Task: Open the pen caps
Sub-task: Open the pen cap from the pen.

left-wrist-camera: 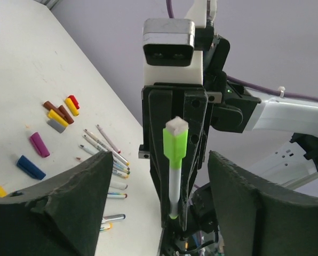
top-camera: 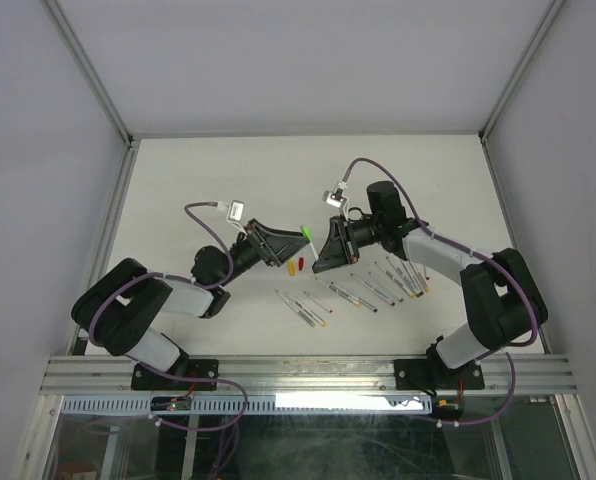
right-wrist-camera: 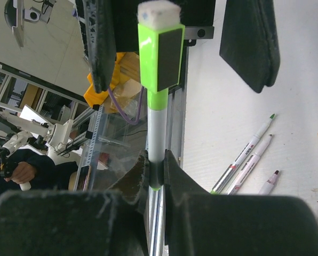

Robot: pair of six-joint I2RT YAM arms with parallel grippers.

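My right gripper (right-wrist-camera: 156, 169) clamped the slim white-grey marker pen (right-wrist-camera: 155, 128) upright.
My left gripper (left-wrist-camera: 160, 160) stood wide around its stubby lime-green plastic cap (left-wrist-camera: 175, 141); loose coloured caps (left-wrist-camera: 60, 112) and bare pens (left-wrist-camera: 108, 152) lay nearby.

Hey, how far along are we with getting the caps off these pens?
Done: several loose caps lie on the table, and pens near them show bare tips. In hand: the right gripper clamps the green pen by its barrel, its green cap on, between the fingers of the open left gripper. Left: pull that cap off; whether other pens are capped I cannot tell.
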